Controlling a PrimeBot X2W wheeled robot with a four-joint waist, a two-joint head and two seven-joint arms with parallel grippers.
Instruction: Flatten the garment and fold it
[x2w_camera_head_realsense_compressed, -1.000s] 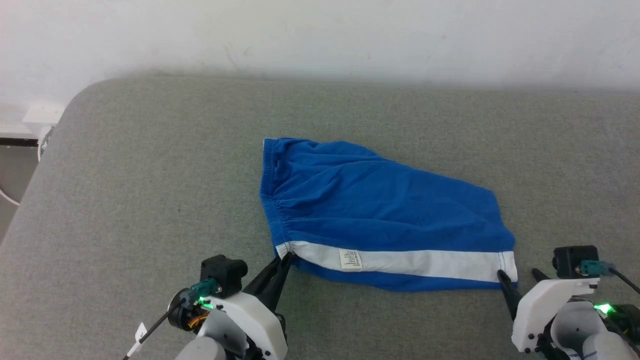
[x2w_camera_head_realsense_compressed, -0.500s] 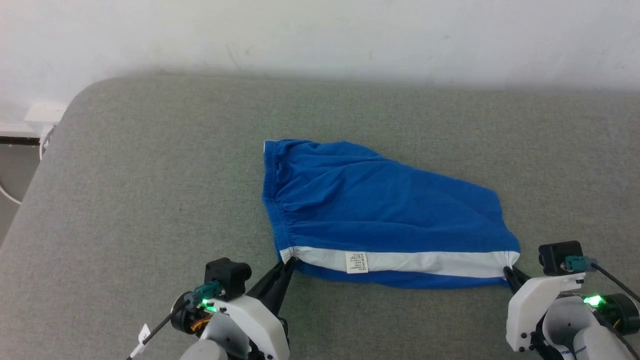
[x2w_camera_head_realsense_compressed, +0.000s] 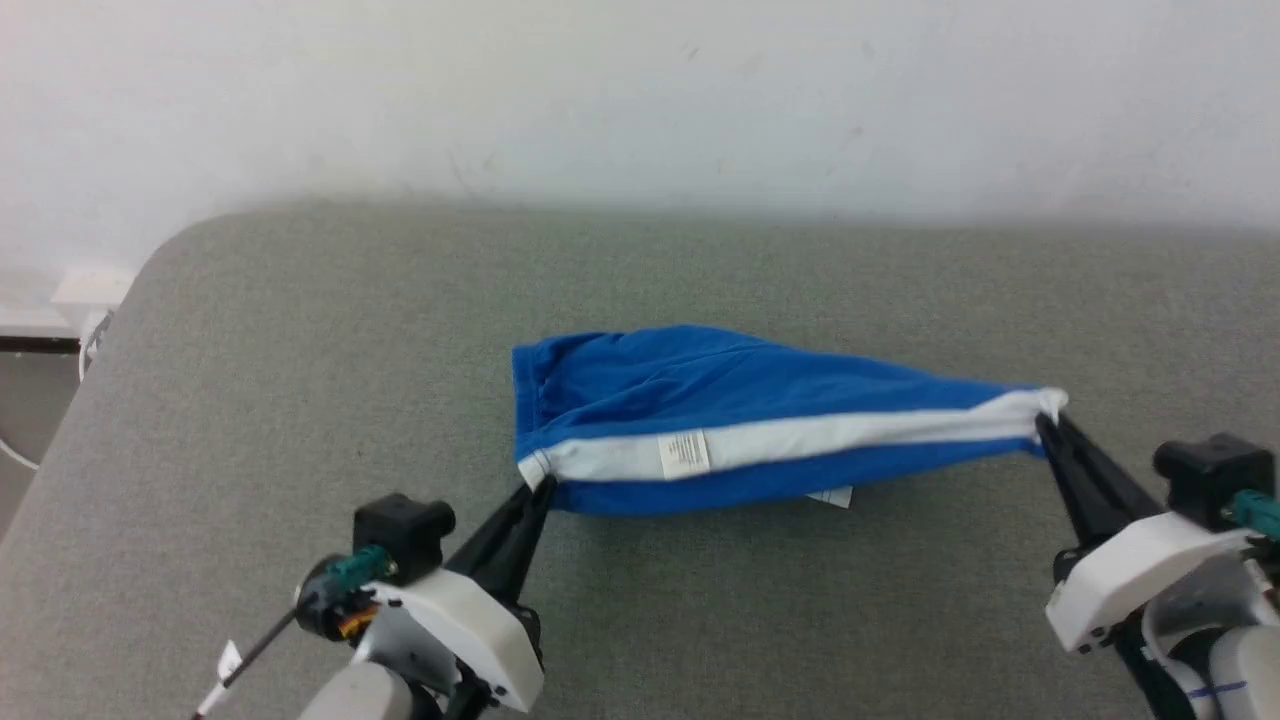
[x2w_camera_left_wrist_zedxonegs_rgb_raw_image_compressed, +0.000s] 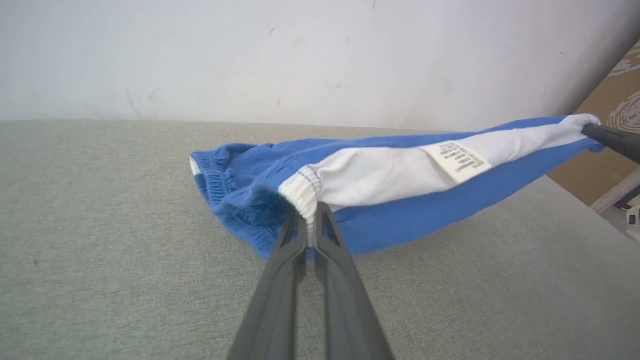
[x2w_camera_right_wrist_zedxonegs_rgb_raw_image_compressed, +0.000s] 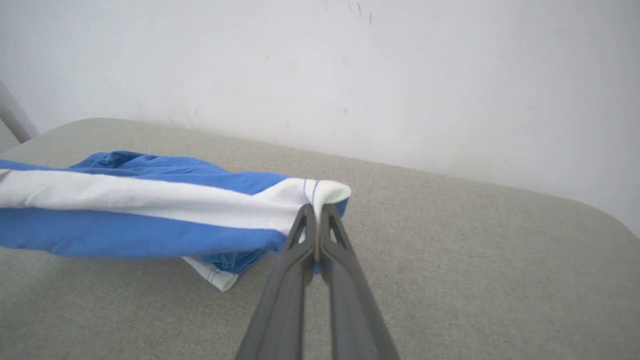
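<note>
The shorts (x2w_camera_head_realsense_compressed: 720, 400) are stretched between the two grippers. Their near edge is lifted off the grey bench (x2w_camera_head_realsense_compressed: 300, 420), and the far part with the waistband rests on it. The left gripper (x2w_camera_head_realsense_compressed: 535, 487) has its fingers closed on the waistband end of the white stripe (x2w_camera_head_realsense_compressed: 800, 440). The right gripper (x2w_camera_head_realsense_compressed: 1043, 420) has its fingers closed on the stripe's hem end, which sits further up the head view. The label (x2w_camera_head_realsense_compressed: 684, 455) faces up between them. A white-edged flap (x2w_camera_head_realsense_compressed: 830, 495) droops under the lifted edge.

This looks like the lift-and-spread part of flattening. To do it well, both pinches should stay firm while the arms come level, so that the stripe runs straight and evenly taut. The pull should be gentle, because jersey stretches and so small a bite of cloth could slip out. Raising the edge enough for the drooping flap to hang free, then laying the shorts down slowly, should stop that layer from tucking underneath.
</note>
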